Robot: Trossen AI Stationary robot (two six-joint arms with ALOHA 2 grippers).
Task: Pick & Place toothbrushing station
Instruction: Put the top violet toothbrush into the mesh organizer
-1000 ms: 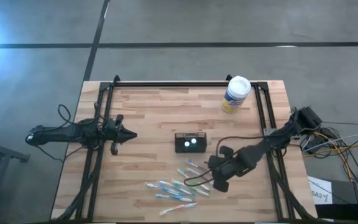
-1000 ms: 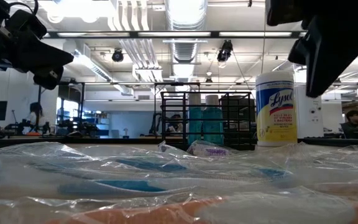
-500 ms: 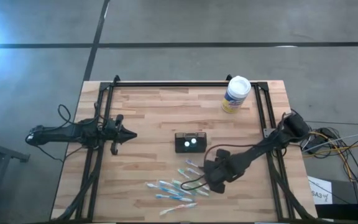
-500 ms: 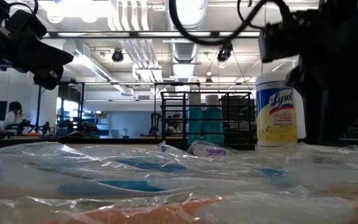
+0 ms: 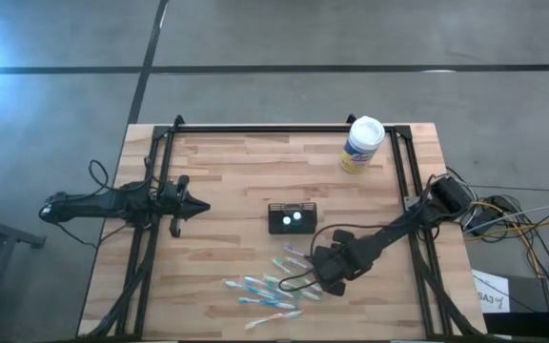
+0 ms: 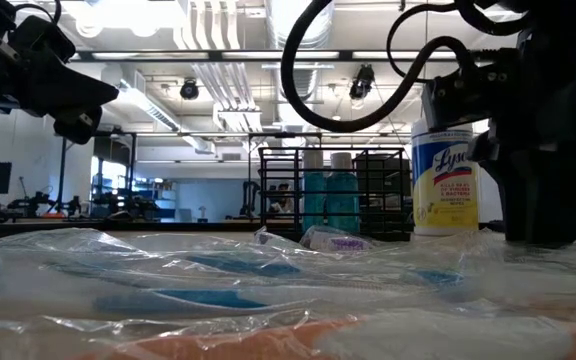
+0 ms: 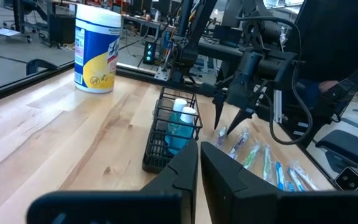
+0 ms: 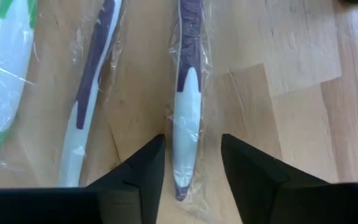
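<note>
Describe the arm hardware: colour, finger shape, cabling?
Both arms are black with slim jointed links. The left gripper ends in narrow pointed fingers, matte black and wedge-shaped. The right gripper has matching dark angular fingers. Loose black cable loops arc over the right arm's wrist.

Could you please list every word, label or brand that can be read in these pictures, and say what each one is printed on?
"Lysol": on the yellow-and-blue label of the white-lidded canister.
Smaller print under the brand on that label: too small to read.
Same canister's label in the left wrist view: blurred, not readable.
White paper beside the table: writing too small to read.
</note>
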